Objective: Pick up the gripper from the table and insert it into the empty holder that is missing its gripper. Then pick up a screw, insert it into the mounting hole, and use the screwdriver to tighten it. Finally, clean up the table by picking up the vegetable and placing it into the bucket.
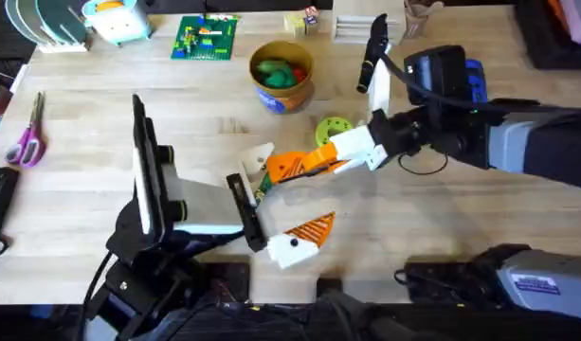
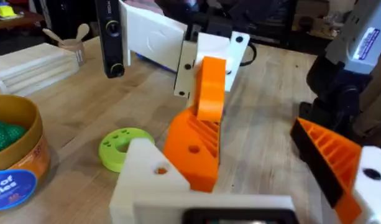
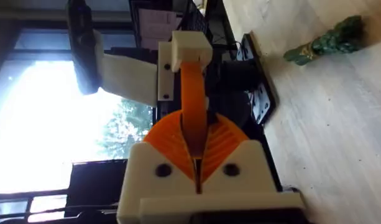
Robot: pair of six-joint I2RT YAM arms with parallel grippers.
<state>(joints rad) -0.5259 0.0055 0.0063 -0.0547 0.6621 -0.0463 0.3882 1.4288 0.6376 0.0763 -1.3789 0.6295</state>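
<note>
My right gripper (image 1: 330, 158) reaches in from the right, shut on the orange ribbed gripper (image 1: 292, 169). It holds the wedge against the white holder (image 1: 261, 159), the bare finger of my left gripper (image 1: 288, 201). In the left wrist view the gripper (image 2: 193, 149) lies against the holder (image 2: 146, 180), and the other finger carries its own orange pad (image 2: 330, 158). My left gripper (image 2: 252, 180) is open. The right wrist view shows my right gripper (image 3: 196, 162) clamping the gripper (image 3: 193, 93) edge-on, and the vegetable (image 3: 327, 40) lying on the table (image 3: 339, 137). The yellow bucket (image 1: 282, 76) stands behind. A blue bit of the screwdriver (image 1: 475, 80) peeks past the right arm.
A lime-green disc (image 1: 334, 129) lies between the bucket and the grippers. Purple scissors (image 1: 27, 140) lie at the far left. A green brick plate (image 1: 206, 38) and a wooden rack (image 1: 361, 24) line the back edge. A black-and-white part of my right gripper juts out behind the right arm.
</note>
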